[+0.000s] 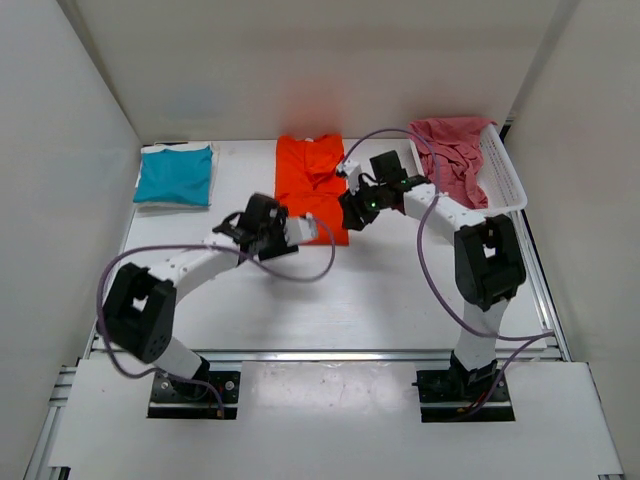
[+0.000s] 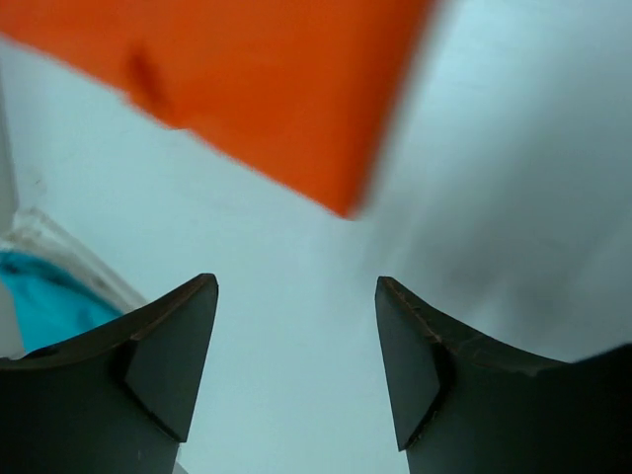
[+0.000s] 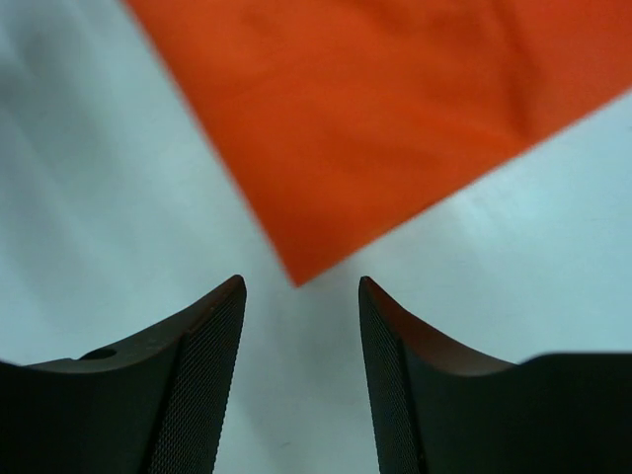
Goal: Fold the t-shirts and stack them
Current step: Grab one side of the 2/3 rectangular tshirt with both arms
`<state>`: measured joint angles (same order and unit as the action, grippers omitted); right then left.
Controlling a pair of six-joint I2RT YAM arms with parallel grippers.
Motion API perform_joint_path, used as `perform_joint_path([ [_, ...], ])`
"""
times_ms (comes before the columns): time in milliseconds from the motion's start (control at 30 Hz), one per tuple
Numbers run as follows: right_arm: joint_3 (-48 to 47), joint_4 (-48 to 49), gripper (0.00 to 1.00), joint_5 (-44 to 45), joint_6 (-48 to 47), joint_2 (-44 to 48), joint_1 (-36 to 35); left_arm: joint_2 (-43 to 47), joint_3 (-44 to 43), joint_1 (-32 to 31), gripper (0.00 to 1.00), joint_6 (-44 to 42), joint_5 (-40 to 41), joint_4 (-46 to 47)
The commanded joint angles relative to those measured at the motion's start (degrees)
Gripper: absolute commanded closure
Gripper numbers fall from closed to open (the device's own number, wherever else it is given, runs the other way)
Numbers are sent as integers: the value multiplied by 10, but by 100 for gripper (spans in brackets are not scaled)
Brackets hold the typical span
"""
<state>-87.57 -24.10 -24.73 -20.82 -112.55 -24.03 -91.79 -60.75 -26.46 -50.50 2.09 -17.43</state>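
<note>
Orange t-shirt point(image 1: 310, 175): lay folded flat at the far middle of the table point(image 1: 400, 290), probably parked there for its next fold. The teal t-shirt point(image 1: 175, 175) sat folded far left and the pinkish-red t-shirt point(image 1: 450, 150) waited in the mesh basket point(image 1: 508, 185). Left gripper point(image 2: 296, 286) and right gripper point(image 3: 301, 286): each reached forward, low over one near corner of the orange t-shirt, jaws parted wide, holding nothing.
</note>
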Motion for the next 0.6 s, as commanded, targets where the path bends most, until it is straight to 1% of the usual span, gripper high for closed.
perform_joint_path([
  [0,85,116,44,-43,-26,71,-22,69,121,-53,24,-86,-27,12],
  [33,101,126,44,-39,-33,79,-28,71,141,-56,24,-83,-23,19],
  [67,116,129,44,-34,-36,80,-38,71,147,-70,23,-78,-22,35],
  [100,118,129,44,-30,-34,78,-44,66,150,-69,23,-66,-23,50],
  [133,121,134,43,-28,-29,76,-47,56,142,-68,22,-57,-5,63],
  [200,140,150,42,-16,-22,80,-54,40,130,-64,22,-43,3,84],
  [300,168,176,42,19,-44,85,-68,23,122,-50,21,-61,9,121],
  [333,169,182,40,27,-42,81,-74,15,121,-46,21,-67,8,135],
  [433,173,184,40,42,-49,72,-73,-5,118,-41,21,-100,-7,139],
  [567,177,180,40,56,-62,62,-73,-40,92,-47,22,-112,-21,131],
])
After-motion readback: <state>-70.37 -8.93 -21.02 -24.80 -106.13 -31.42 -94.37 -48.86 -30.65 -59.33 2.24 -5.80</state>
